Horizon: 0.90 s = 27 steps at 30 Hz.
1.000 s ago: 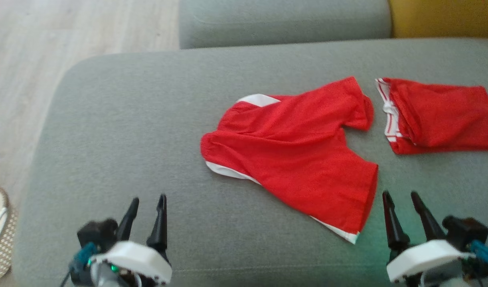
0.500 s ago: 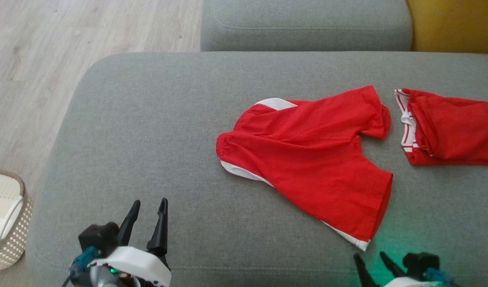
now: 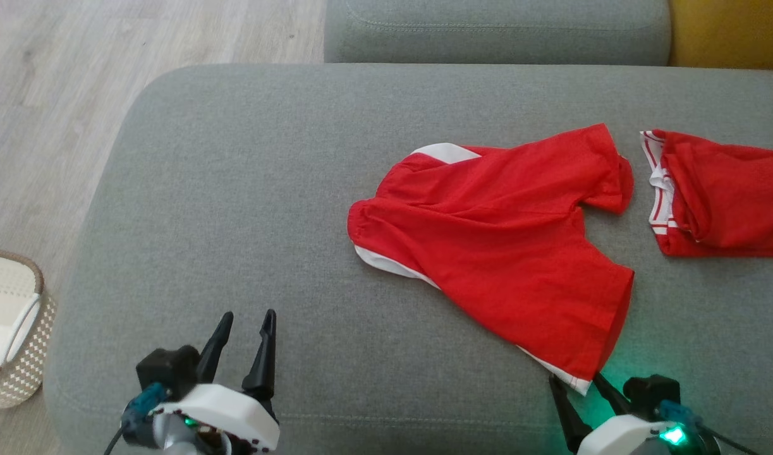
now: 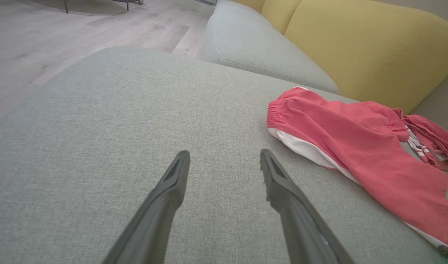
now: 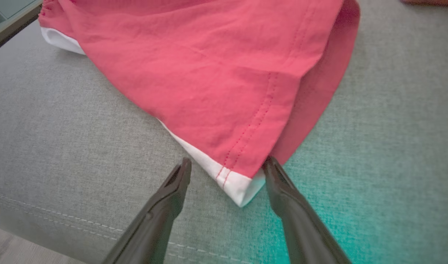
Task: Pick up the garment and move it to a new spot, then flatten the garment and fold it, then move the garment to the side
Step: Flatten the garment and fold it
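The garment (image 3: 493, 246) is a pair of red shorts with white side trim, lying spread and slightly rumpled on the grey sofa seat (image 3: 234, 189). My right gripper (image 3: 574, 377) is open at the near edge, its fingers either side of the white-trimmed hem corner of the garment (image 5: 216, 73). In the right wrist view, the right gripper (image 5: 228, 159) has that corner between its tips, with the right finger touching the hem. My left gripper (image 3: 248, 313) is open over bare cushion, well left of the garment (image 4: 355, 139). Nothing lies between the fingers of the left gripper (image 4: 224, 151).
A second red garment (image 3: 721, 189) with white stripes lies at the seat's right. A grey back cushion (image 3: 493, 31) and a yellow cushion (image 3: 727, 31) stand behind. A woven basket (image 3: 13, 328) sits on the wooden floor (image 3: 45, 95) at the left.
The head camera has shifted, so the whole picture has moved. My right gripper has dropped low in the view and come up to the garment's hem corner. The left gripper stays open.
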Tool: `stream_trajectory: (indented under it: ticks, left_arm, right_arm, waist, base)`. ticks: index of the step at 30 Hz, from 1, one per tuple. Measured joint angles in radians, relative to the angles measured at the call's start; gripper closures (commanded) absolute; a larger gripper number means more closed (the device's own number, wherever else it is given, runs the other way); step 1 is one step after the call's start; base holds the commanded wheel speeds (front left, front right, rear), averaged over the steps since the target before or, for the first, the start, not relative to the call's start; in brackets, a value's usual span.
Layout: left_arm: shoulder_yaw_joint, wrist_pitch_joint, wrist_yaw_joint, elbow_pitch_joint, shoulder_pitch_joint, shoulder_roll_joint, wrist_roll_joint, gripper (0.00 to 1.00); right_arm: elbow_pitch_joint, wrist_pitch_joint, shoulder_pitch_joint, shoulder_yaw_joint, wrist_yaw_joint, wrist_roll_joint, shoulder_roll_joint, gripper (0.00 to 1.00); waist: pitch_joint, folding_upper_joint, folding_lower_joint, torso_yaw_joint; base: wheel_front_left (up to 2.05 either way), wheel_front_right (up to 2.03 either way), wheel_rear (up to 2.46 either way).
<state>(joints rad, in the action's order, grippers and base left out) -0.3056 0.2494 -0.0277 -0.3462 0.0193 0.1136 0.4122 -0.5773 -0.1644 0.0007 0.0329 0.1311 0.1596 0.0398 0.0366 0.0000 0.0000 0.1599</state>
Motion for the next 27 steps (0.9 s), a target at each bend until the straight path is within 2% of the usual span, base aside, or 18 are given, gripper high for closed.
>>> stream_trajectory:
  ticks: [8,9,10,11,12,20,27]
  left_arm:
    - [0.018,0.0,-0.01,-0.022,0.006,-0.005,-0.017,0.0]
    - [0.022,0.0,-0.012,-0.025,0.006,-0.005,-0.018,0.0]
    - [0.025,0.0,-0.013,-0.027,0.007,-0.005,-0.021,0.0]
    - [0.027,0.0,-0.014,-0.03,0.008,-0.006,-0.023,0.0]
    - [0.028,0.0,-0.016,-0.032,0.009,-0.007,-0.023,0.0]
    - [0.022,0.0,-0.027,-0.094,0.036,-0.011,-0.024,0.0]
    - [-0.036,-0.016,-0.062,-0.195,0.145,-0.009,-0.041,0.0]
  right_arm:
    - [-0.057,-0.013,-0.033,0.016,0.0,0.0,0.002,0.0]
    - [-0.061,-0.013,-0.036,0.019,0.0,0.0,0.002,0.04]
    - [-0.065,-0.013,-0.038,0.02,0.0,0.0,0.003,0.51]
    - [-0.07,-0.013,-0.043,0.021,0.0,0.0,0.004,0.81]
    - [-0.077,-0.013,-0.048,0.022,0.0,0.0,0.006,1.0]
    - [-0.084,-0.011,-0.072,0.013,0.0,-0.019,0.006,1.0]
    - [-0.017,0.029,-0.122,0.002,0.0,-0.047,0.006,1.0]
  waist:
    - [0.002,0.0,0.0,0.002]
    - [0.002,0.0,0.0,0.0]
    - [0.002,0.0,0.0,-0.001]
    - [0.002,0.0,0.0,-0.003]
    - [0.002,0.0,0.0,-0.005]
    - [0.007,0.0,0.0,-0.041]
    - [0.032,0.0,0.0,-0.094]
  base:
    - [0.0,0.0,0.0]
    - [0.0,0.0,0.0]
    - [0.0,0.0,0.0]
    - [0.0,0.0,0.0]
    - [0.0,0.0,0.0]
    - [0.0,0.0,0.0]
    - [0.0,0.0,0.0]
